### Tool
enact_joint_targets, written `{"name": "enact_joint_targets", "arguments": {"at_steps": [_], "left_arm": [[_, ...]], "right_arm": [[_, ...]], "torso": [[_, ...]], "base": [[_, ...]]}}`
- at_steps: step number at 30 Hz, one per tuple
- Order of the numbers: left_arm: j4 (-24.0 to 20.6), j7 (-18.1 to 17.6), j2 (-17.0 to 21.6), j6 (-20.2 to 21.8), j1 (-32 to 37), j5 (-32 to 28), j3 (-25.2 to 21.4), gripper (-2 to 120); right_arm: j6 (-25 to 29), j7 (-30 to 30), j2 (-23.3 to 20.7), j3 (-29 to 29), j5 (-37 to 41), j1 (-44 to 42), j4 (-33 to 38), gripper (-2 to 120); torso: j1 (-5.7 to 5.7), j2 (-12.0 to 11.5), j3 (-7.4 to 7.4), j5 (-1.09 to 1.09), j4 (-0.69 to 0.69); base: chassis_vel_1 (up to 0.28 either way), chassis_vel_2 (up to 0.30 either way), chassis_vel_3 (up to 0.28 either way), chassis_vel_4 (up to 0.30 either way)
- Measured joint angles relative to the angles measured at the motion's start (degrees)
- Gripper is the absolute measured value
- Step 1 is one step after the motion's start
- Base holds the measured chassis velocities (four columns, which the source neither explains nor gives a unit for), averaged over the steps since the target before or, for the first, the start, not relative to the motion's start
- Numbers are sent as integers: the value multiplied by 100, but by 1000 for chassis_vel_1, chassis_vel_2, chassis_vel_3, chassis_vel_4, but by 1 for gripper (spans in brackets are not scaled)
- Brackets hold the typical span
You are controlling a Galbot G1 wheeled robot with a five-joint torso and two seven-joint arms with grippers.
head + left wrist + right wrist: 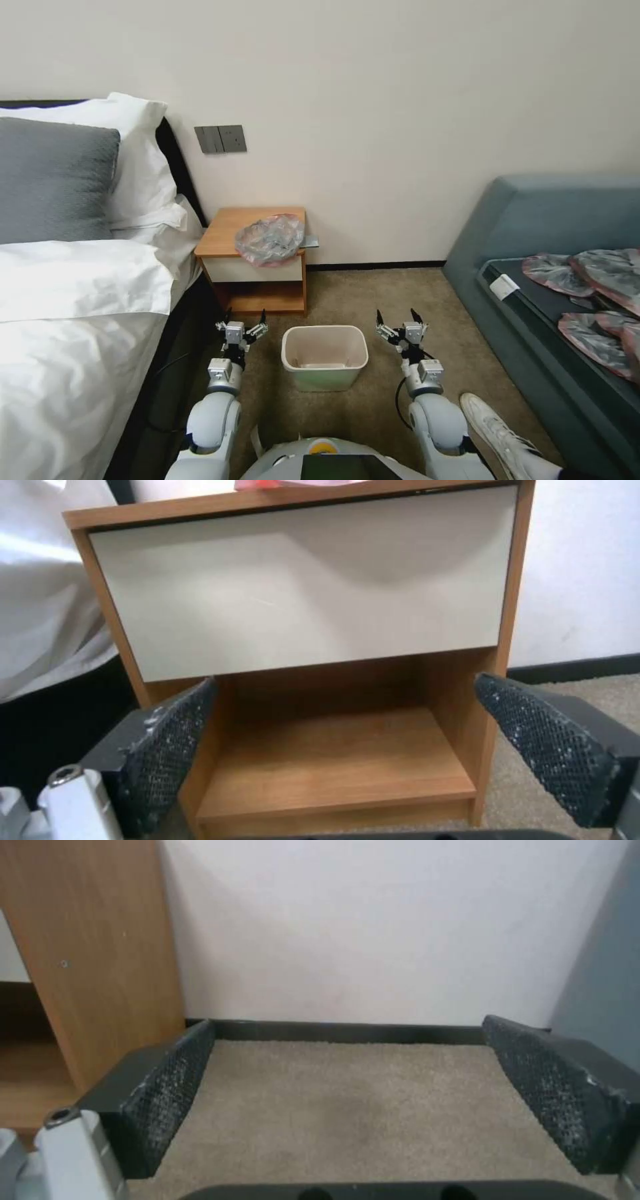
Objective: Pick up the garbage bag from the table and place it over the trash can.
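Lying crumpled at centre frame on the table (227, 230), the garbage bag (269, 239) looks featherlight, limp, slippery; pinch a raised fold near its pink rim. Left gripper (241, 325) and right gripper (399, 323) flank the trash can (325, 358), spread wide, empty.

Wrinkly film garbage bag (269, 239) on wooden table (227, 230).

The garbage bag (270, 239) lies on the tabletop (227, 230) of the nightstand, toward its right side, with the nightstand standing against the wall between the bed (73, 313) on the left and the sofa (553, 287) on the right. The trash can (325, 357) stands on the carpet (373, 293) in front of the nightstand, slightly right of it. The left gripper (241, 321) sits just left of the trash can and the right gripper (400, 320) just right of it.
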Motion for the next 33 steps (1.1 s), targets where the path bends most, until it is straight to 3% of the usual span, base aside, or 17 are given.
{"name": "enact_joint_targets", "arguments": {"at_steps": [33], "left_arm": [[0, 0, 0, 0, 0, 0, 0, 99]], "right_arm": [[0, 0, 0, 0, 0, 0, 0, 100]], "torso": [[0, 0, 0, 0, 0]], "base": [[0, 0, 0, 0]]}}
